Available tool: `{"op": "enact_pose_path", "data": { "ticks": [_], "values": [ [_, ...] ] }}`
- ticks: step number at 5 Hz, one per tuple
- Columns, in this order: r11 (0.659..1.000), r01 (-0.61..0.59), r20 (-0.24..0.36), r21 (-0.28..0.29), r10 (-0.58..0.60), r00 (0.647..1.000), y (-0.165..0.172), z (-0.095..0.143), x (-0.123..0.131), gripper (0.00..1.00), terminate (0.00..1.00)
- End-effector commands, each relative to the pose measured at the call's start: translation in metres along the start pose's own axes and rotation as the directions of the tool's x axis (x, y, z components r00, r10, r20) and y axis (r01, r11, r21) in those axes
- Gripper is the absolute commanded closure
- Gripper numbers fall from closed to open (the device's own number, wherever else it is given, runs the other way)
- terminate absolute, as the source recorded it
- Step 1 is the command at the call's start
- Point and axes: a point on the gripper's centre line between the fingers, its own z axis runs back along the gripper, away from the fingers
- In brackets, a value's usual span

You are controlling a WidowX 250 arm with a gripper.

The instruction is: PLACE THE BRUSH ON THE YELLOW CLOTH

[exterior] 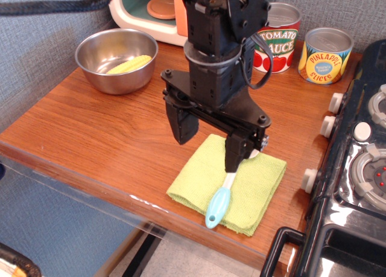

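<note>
Both fingers [181, 123] spread wide above the yellow cloth [253, 189], pinching nothing, brush [221, 197] lying released across it, task apparently complete.

single high front view, near table [90, 132]

Bright, even light, sharp focus; glare glints on the steel bowl [116, 58] and stove [356, 186].

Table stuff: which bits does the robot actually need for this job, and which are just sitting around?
Needed: brush, yellow cloth, gripper.

Just sitting: steel bowl holding corn cob, tomato can, pineapple slices can, toy stove.
</note>
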Motion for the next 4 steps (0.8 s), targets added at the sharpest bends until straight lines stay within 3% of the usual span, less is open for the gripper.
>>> {"op": "enact_pose_path", "data": {
  "ticks": [1, 3, 4],
  "values": [
    [1.000, 0.002, 0.035, 0.000, -0.002, 0.999, 0.0067, 0.0099, 0.0068, 0.00, 0.00],
    [1.000, 0.002, 0.035, 0.000, -0.002, 0.999, 0.0067, 0.0099, 0.0068, 0.00, 0.00],
    [1.000, 0.002, 0.035, 0.000, -0.002, 0.999, 0.0067, 0.0099, 0.0068, 0.00, 1.00]
  ]
}}
